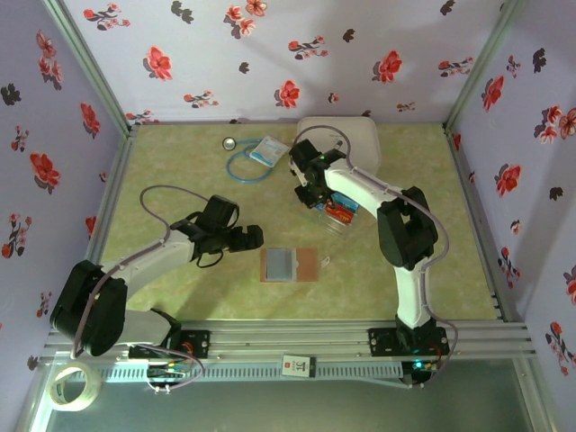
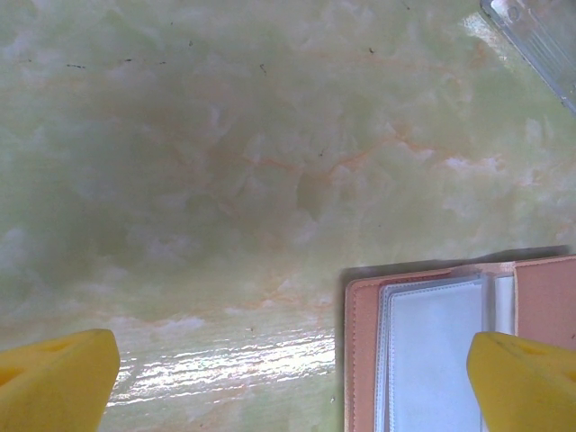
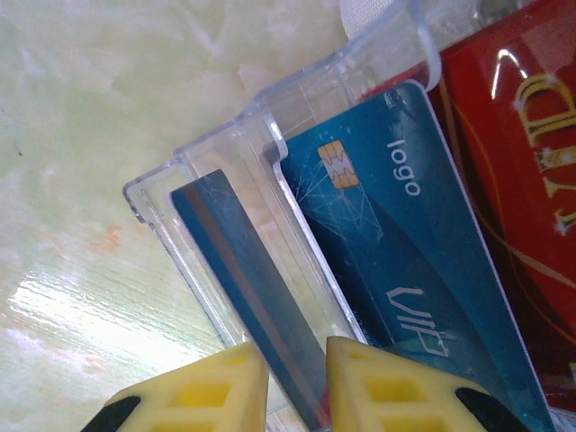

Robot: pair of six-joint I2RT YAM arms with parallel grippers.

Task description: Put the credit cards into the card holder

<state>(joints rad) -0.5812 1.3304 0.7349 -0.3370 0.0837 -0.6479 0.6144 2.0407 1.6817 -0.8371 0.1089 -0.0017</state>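
Seen from above, an open pinkish-brown card holder [image 1: 289,265] lies flat near the middle of a green marbled table [image 1: 180,288]. The left gripper [image 1: 250,238] hovers just beside it at about 10 o'clock. In the left wrist view its yellow fingers [image 2: 56,380] stand wide apart over bare table, with the card holder's clear sleeves [image 2: 432,342] at 4 o'clock.

A clear plastic box [image 1: 342,216] sits at 1 o'clock from the card holder, and the right gripper [image 1: 317,200] reaches into it. In the right wrist view its yellow fingers [image 3: 202,396] are part open around a blue card [image 3: 243,279] standing on edge in a narrow slot of the box. At 3 o'clock from that card lie a second blue card [image 3: 396,261] with a chip and a red card [image 3: 513,162]. A white case [image 1: 340,135] rests at 12 o'clock on the table.
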